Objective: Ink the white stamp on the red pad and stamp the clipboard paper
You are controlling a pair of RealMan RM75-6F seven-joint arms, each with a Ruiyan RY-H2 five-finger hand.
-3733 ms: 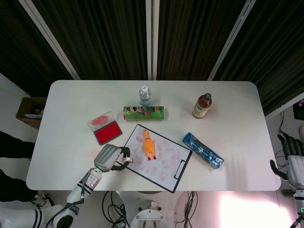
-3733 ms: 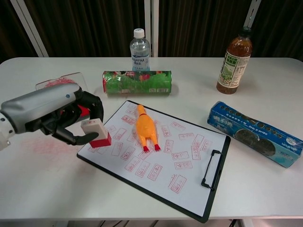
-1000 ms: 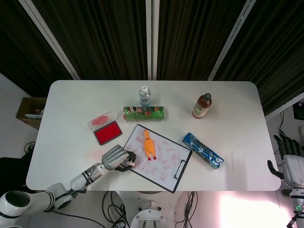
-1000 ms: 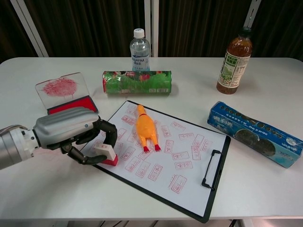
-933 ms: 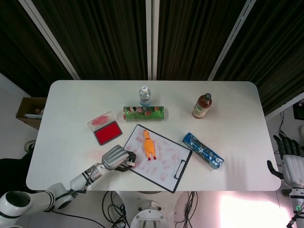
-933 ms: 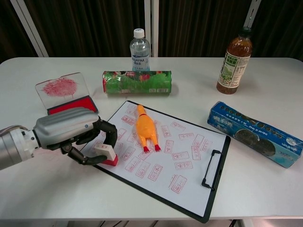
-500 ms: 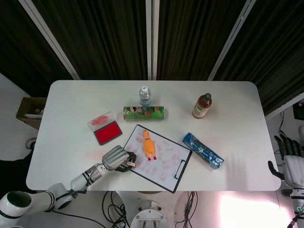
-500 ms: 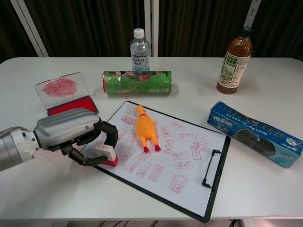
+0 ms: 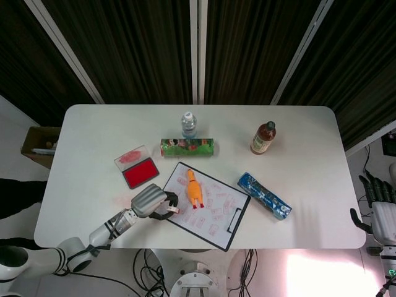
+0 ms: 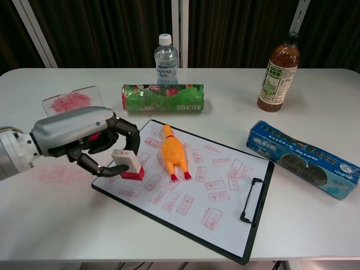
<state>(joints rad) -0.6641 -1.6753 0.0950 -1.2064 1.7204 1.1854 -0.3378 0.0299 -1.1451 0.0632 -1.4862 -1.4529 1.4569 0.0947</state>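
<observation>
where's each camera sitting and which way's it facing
Head view: high above, looking straight down on the table; shows the left hand and arm, right hand at the table's right edge.
Chest view: low at the near edge, looking across; shows the left hand only.
Both share the stamp, clipboard, red pad.

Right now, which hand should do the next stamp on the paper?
The left hand. It holds the stamp right over the paper's left edge. The right hand holds nothing and hangs off the table's far right side.
</observation>
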